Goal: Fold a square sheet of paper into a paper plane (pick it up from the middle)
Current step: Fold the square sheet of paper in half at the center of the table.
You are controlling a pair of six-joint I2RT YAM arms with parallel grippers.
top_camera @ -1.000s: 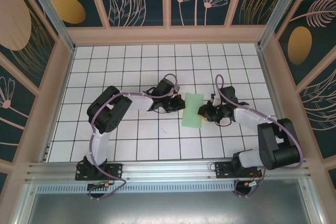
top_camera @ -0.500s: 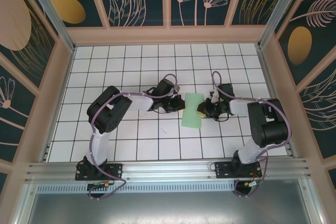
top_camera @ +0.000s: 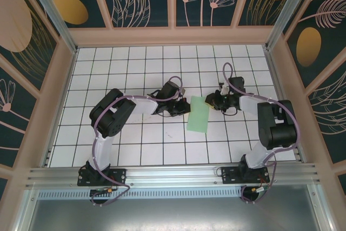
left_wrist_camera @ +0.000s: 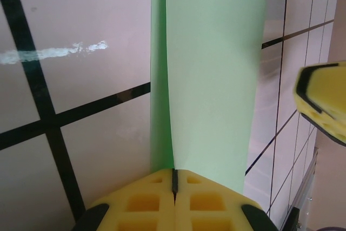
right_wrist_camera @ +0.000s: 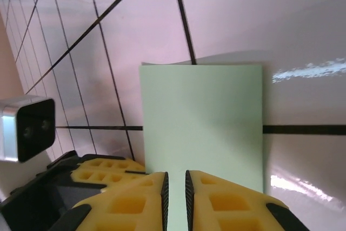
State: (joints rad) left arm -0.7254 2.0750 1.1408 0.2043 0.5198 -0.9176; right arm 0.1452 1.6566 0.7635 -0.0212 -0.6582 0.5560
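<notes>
- Since earlier, the right gripper (top_camera: 207, 101) has moved along the paper's (top_camera: 198, 114) edge; the left gripper (top_camera: 187, 108) is unchanged.
- Wrist views: left fingers (left_wrist_camera: 146, 204) clamp the paper; right fingers (right_wrist_camera: 135, 204) stand narrowly apart, paper ahead.

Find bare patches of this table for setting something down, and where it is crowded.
Free: the far rows of the table under the back wall; the near rows between the arm bases; the squares by the left wall. Crowded: the middle, where left gripper and right gripper flank the paper.
</notes>
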